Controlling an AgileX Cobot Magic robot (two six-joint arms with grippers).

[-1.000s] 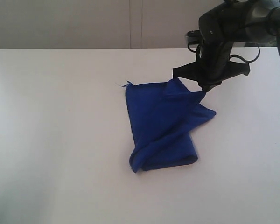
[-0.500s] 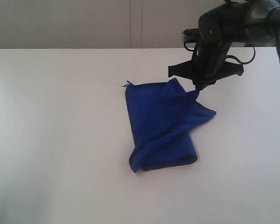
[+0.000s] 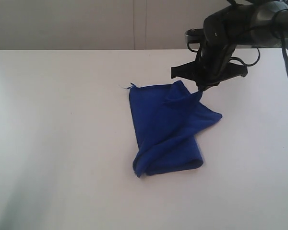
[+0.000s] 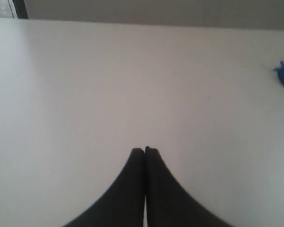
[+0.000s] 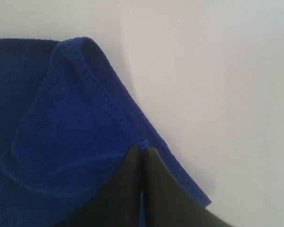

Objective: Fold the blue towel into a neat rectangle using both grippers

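Royal-blue fleece, the blue towel (image 3: 165,129) lies rumpled and half folded in the middle of the surface (image 3: 62,120), its long axis running from far to near in the exterior view. The right gripper (image 3: 200,89) is clamped on the hem at the towel's far right corner, lifting it slightly. The left gripper (image 4: 145,150), closed on nothing, hovers over bare surface well apart from the cloth, so the right arm is nearer. Open surface lies all round, widest leftward, for carrying that corner across.

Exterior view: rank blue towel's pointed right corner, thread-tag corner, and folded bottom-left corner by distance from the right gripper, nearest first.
1. pointed right corner: beside the right gripper.
2. thread-tag corner: far left of the blue towel.
3. folded bottom-left corner: nearest the camera.
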